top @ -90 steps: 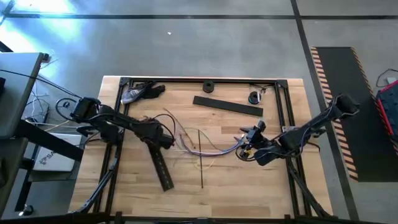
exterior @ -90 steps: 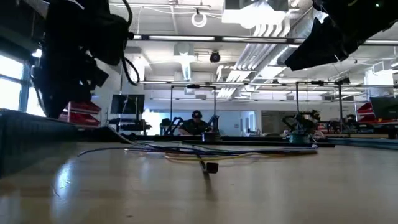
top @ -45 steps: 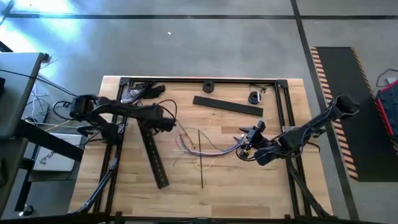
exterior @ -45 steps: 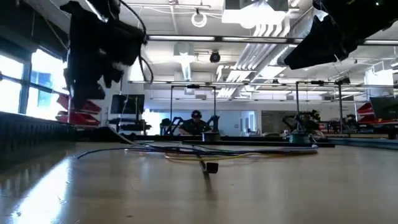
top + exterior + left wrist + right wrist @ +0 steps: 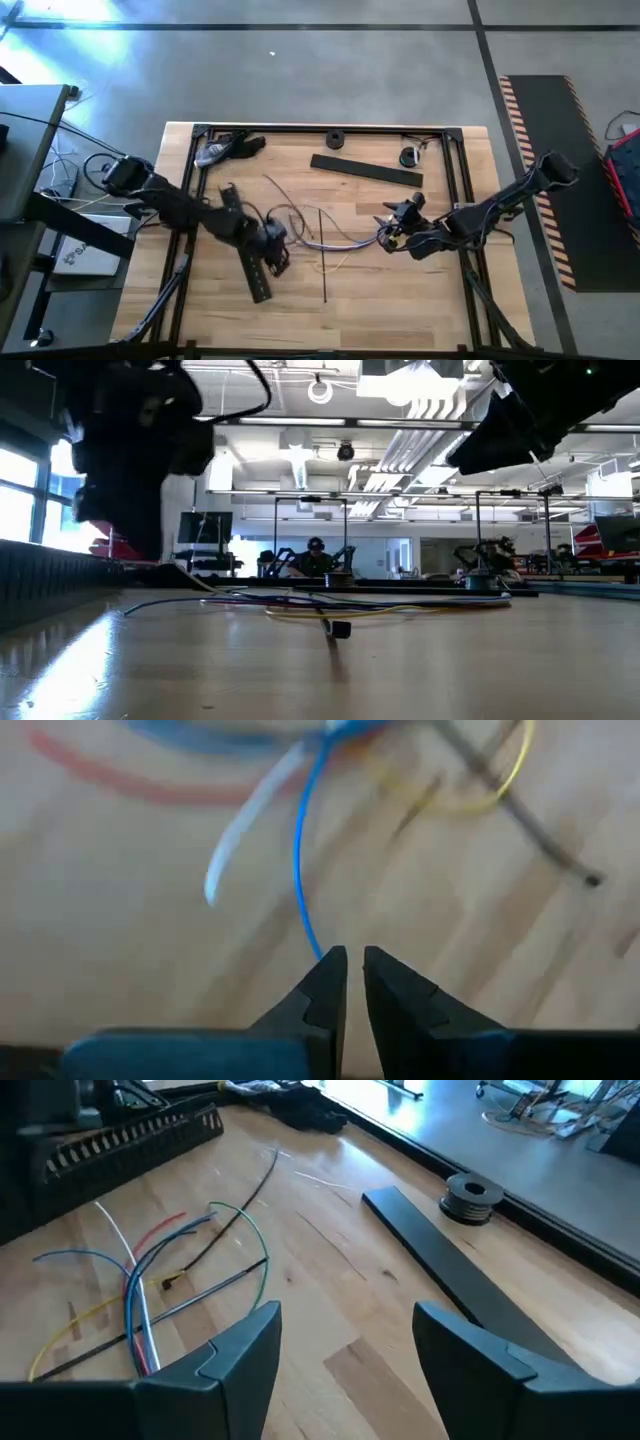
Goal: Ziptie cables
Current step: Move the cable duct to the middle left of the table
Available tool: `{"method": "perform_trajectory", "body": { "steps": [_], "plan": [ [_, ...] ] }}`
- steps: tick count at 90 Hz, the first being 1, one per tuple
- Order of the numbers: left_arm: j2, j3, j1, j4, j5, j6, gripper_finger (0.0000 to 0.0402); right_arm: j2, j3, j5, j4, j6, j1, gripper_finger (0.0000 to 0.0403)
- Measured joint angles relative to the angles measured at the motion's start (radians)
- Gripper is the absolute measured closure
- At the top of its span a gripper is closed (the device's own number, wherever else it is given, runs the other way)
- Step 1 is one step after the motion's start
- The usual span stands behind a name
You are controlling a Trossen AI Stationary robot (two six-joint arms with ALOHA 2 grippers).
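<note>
Cables (image 5: 320, 232) at centre of high view: loose, thin strands on bare wood, fanned at left ends. Likely near weightless, floppy, slippery; best pinched where strands bunch (right of centre), not at splayed tips.

Left gripper (image 5: 345, 982) low over blue strand's end, fingers nearly closed, holding nothing. Right gripper (image 5: 345, 1342) spread wide, empty, beside bundle's right end.

Slotted strip (image 5: 247, 250) crowds lower-left side; flat black bar (image 5: 365, 170) above. Open wood below bundle.

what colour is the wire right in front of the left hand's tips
Blue. The wire shows best in the left wrist view, curving down toward the left hand.
</note>
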Motion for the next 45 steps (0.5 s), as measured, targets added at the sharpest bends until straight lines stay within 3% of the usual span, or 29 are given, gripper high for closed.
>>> {"method": "perform_trajectory", "body": {
  "steps": [10,22,34,45],
  "plan": [
    [0.003,0.000,-0.029,-0.117,0.035,-0.022,0.0390,0.000,0.000,-0.041,0.044,-0.060,-0.013,0.0192],
    [-0.022,0.001,-0.037,-0.348,0.056,0.000,0.0394,0.001,0.000,-0.205,0.143,-0.186,-0.060,0.0192],
    [-0.041,0.001,-0.033,-0.588,0.031,0.047,0.0395,0.039,0.000,-0.355,0.228,-0.300,-0.132,0.0192],
    [-0.055,0.003,-0.021,-0.664,-0.012,0.056,0.0395,0.122,0.000,-0.468,0.295,-0.372,-0.220,0.0192]
  ]
}}
